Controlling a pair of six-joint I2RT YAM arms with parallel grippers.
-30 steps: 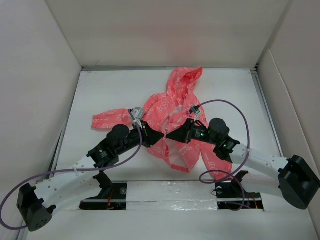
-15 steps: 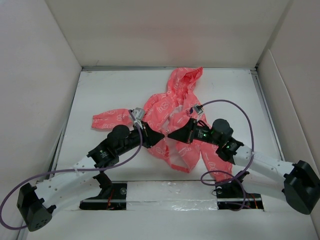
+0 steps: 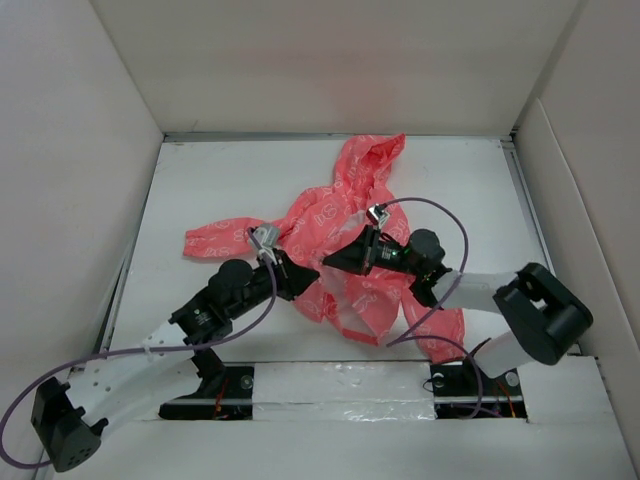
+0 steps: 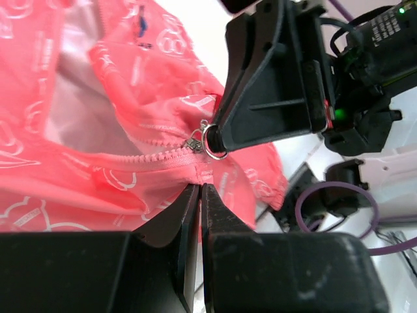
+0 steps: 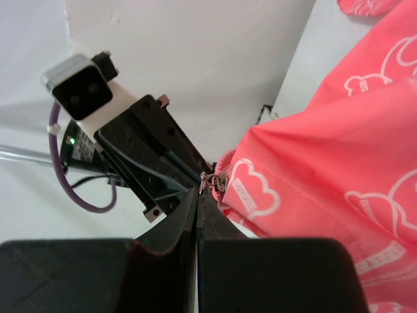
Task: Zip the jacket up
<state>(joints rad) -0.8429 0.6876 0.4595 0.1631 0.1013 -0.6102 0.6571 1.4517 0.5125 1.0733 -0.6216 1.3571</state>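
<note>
Right gripper (image 3: 329, 262) slides left up jacket (image 3: 335, 205); I pinch zipper pull (image 4: 208, 140) with it. Left gripper (image 4: 200, 190) clamps fabric under zipper.

One jacket (image 3: 345, 190), two pincers (image 3: 316, 273) (image 3: 327, 262).

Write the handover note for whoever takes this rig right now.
The left gripper is shut on the jacket, pinching the fabric just below the zipper.
The right gripper is shut on the zipper pull.
The jacket lies front up on the table, with its hood at the far end.
Done: a short stretch of zipper teeth is joined up to the pull.
Left: the front beyond gapes and the white lining shows. Draw the pull toward the hood.
</note>
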